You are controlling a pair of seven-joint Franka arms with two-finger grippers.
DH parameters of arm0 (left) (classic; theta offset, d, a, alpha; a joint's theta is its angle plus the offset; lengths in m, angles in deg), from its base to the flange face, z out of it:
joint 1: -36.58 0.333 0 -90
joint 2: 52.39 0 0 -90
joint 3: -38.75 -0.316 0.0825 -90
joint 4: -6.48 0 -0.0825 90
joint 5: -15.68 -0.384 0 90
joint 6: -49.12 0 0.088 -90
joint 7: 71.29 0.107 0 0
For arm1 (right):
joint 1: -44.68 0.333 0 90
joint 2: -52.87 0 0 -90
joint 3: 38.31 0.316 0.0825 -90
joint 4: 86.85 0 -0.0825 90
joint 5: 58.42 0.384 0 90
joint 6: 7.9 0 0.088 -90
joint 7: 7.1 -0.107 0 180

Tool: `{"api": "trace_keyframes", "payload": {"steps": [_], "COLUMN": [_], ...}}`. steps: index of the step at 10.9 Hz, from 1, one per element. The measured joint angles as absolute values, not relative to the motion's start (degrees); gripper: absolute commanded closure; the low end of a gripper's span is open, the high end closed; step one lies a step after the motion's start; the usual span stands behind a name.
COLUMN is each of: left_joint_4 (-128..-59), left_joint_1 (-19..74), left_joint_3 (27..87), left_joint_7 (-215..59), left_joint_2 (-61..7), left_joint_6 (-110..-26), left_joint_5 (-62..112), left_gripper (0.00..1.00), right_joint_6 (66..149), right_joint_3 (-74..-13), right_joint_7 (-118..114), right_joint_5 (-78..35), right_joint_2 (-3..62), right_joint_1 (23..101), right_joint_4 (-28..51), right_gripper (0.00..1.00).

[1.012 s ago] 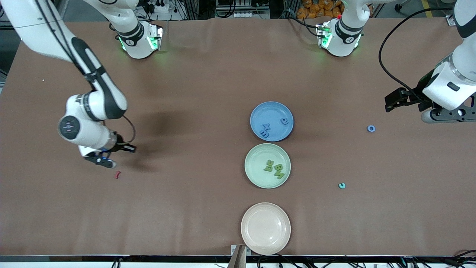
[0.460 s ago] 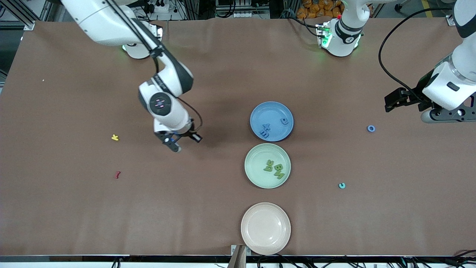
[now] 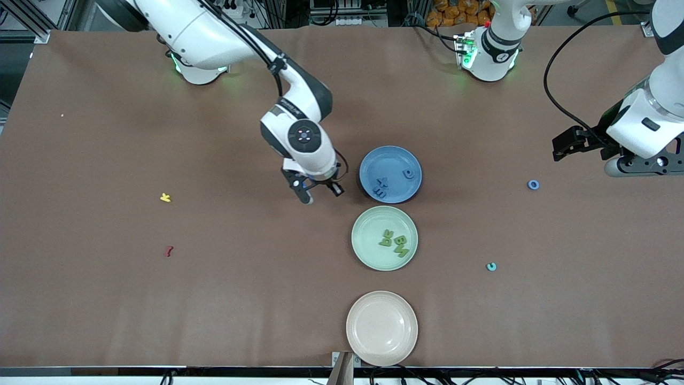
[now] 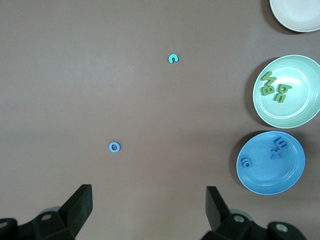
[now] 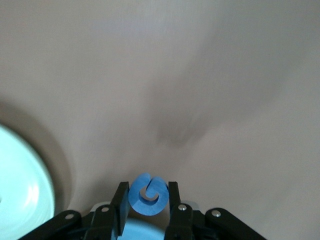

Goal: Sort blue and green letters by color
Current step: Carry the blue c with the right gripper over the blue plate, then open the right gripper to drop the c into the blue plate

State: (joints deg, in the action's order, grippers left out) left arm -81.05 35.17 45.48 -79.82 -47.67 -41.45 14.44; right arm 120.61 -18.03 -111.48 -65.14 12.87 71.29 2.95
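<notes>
1. Yellow letter (image 3: 165, 198) and dark red letter (image 3: 169, 251) lie on the desk (image 3: 107, 299) toward the right arm's end; their shapes are too small to read.
2. Right gripper (image 3: 312, 193) hangs over bare desk just beside the blue plate (image 3: 414, 166), arm reaching in from its base at the upper desk edge. Jaws clenched on a blue G letter (image 5: 148, 195), seen only in the right wrist view.
3. Blue plate holds three blue letters (image 3: 381, 187); green plate (image 3: 363, 251), nearer the front camera, holds green letters (image 3: 395, 243). Beige plate (image 3: 382, 328) sits at the front desk edge.
4. Blue ring letter (image 3: 533, 185) and teal letter (image 3: 491, 266) lie toward the left arm's end.
5. Left gripper (image 4: 148, 207) waits above that end, jaws released; arm partly cut off.
</notes>
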Motion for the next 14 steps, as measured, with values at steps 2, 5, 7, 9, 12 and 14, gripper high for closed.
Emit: {"api": "trace_keyframes", "payload": {"steps": [2, 5, 7, 9, 12, 14], "left_joint_4": [-81.05, -81.05, -81.06, -81.06, -81.05, -81.06], "left_joint_1": [35.18, 35.18, 35.17, 35.18, 35.19, 35.19], "left_joint_3": [45.47, 45.46, 45.47, 45.46, 45.46, 45.46], "left_joint_7": [-79.82, -79.82, -79.82, -79.82, -79.82, -79.82], "left_joint_2": [-47.67, -47.67, -47.67, -47.65, -47.65, -47.61], "left_joint_6": [-41.45, -41.5, -41.53, -41.54, -41.55, -41.57], "left_joint_5": [14.44, 14.44, 14.44, 14.44, 14.44, 14.44], "left_gripper": [0.0, 0.0, 0.0, 0.0, 0.0, 0.0], "right_joint_6": [120.4, 120.48, 120.69, 120.78, 117.91, 110.03], "right_joint_3": [-18.07, -18.1, -18.26, -19.93, -21.46, -22.01], "right_joint_7": [-118.65, -128.98, -132.69, -133.37, -130.32, -120.1], "right_joint_5": [-65.17, -65.19, -65.29, -66.04, -66.48, -66.51], "right_joint_2": [9.85, 5.99, 4.35, 3.47, 3.48, 4.41], "right_joint_1": [74.5, 78.09, 80.53, 83.16, 82.72, 79.24], "right_joint_4": [-1.58, -8.65, -11.0, -11.45, -13.11, -13.92], "right_gripper": [1.0, 0.01, 0.0, 0.0, 0.0, 0.0]}}
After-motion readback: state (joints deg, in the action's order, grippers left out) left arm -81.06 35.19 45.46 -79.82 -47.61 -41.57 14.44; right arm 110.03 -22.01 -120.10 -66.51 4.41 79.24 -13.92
